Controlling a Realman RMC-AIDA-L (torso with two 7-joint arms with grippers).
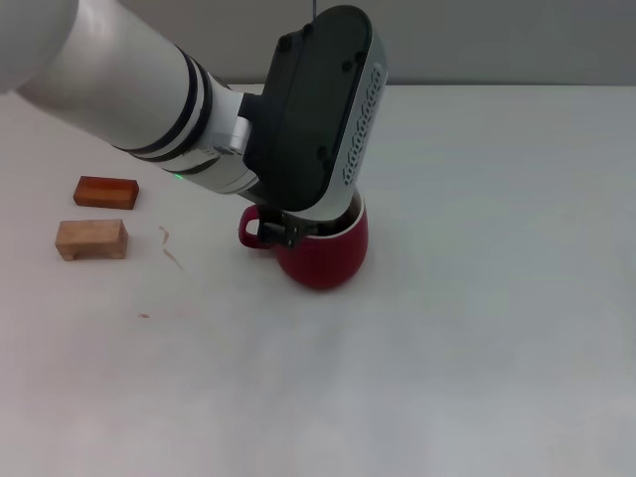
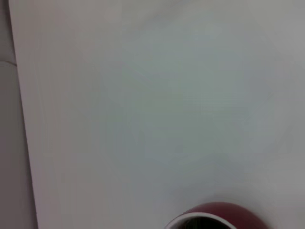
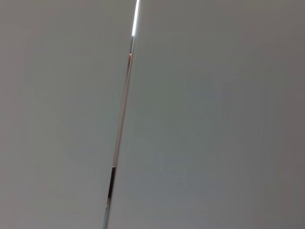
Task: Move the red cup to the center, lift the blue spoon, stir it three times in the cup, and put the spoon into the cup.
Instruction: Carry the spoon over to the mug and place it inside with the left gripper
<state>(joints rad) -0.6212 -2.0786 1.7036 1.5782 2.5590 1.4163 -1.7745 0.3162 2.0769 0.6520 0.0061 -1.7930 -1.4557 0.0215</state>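
We see the red cup (image 1: 328, 253) standing upright on the white surface (image 1: 477, 328) near its middle, loop handle toward our left, pale rim partly hidden. We cannot find the blue spoon anywhere.

Grey panels (image 3: 214, 119) with narrow seam (image 3: 121, 124)

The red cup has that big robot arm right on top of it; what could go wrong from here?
The left gripper sits low over the red cup, at its rim on the handle side, so a sideways move might tip or drag the cup. The spoon is not visible in any view, so whether it is held, in the cup or elsewhere cannot be told. The two wooden blocks lie to the robot's left on the table; a wide sweep back could knock them.
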